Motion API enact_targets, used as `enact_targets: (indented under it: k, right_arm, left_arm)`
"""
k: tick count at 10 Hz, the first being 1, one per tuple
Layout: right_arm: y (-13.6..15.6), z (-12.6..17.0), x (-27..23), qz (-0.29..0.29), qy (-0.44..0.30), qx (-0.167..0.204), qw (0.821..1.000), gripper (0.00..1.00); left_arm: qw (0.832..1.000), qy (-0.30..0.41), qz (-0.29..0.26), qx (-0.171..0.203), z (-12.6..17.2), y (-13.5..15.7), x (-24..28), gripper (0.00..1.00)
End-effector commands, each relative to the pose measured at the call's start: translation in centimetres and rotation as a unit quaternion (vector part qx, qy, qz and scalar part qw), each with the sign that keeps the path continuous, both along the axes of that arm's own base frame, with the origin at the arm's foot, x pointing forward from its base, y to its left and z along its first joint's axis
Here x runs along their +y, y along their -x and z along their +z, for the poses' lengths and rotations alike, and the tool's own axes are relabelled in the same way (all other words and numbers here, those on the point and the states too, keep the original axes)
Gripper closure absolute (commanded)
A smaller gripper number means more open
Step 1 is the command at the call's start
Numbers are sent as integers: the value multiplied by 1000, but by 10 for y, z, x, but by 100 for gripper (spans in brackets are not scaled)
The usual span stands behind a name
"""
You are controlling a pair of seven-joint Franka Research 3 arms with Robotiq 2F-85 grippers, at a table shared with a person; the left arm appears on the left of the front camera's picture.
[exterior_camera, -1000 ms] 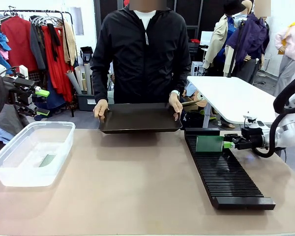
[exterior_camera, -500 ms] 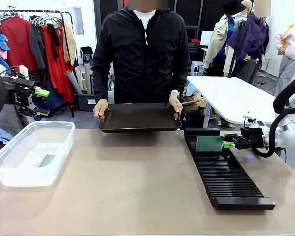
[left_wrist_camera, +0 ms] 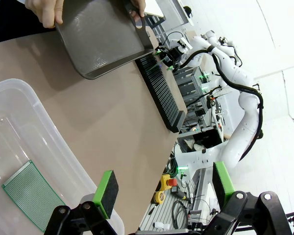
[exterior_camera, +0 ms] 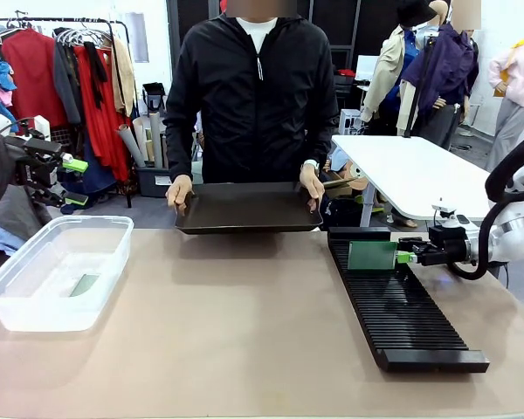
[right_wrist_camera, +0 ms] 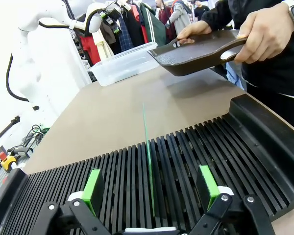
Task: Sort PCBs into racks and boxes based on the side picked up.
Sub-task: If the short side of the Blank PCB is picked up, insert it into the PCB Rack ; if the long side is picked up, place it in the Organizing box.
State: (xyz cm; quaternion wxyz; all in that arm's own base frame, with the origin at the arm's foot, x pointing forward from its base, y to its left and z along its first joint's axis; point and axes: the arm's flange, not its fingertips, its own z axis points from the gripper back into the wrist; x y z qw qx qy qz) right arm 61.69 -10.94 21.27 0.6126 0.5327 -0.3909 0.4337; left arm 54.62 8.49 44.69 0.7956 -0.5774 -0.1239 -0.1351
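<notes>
A: How are the two grippers seen to stand?

B: The left gripper is held spread wide with nothing between its green pads, raised off the desk's left edge beside the clear box. The right gripper is likewise spread wide, low over the far end of the black rack; no grip on anything is seen.

A: Where are the PCBs found?

B: One PCB is seen upright on edge in a slot near the rack's far end. In the right wrist view it appears as a thin green line rising between the fingers, with a gap to each pad. In the front view the right gripper's tip is shown just beside its right edge; contact cannot be told. A second PCB is laid flat on the bottom of the box, speckled face up.

A: And the person?

B: A dark tray is held by both of the person's hands, one hand at its left end and the other hand at its right, tilted just above the desk's far edge, between the box and the rack.
</notes>
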Motion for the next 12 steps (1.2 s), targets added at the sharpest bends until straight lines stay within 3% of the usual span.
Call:
enact_targets:
  k: [1,4,5,9,12]
  right_arm:
    - [-1,4,1,2,1,-4,1000,0]
    - [0,0,0,0,0,0,1000,0]
    - [-1,11,0,-12,1,2,1000,0]
    - [-15,80,9,-64,66,-7,996,0]
    - [-12,135,19,-122,57,29,990,0]
  left_arm:
    - [1000,0,1,0,2,0,0,0]
    - [1000,0,1,0,2,0,0,0]
    - [1000,0,1,0,2,0,0,0]
    - [1000,0,1,0,2,0,0,0]
    - [1000,0,1,0,2,0,0,0]
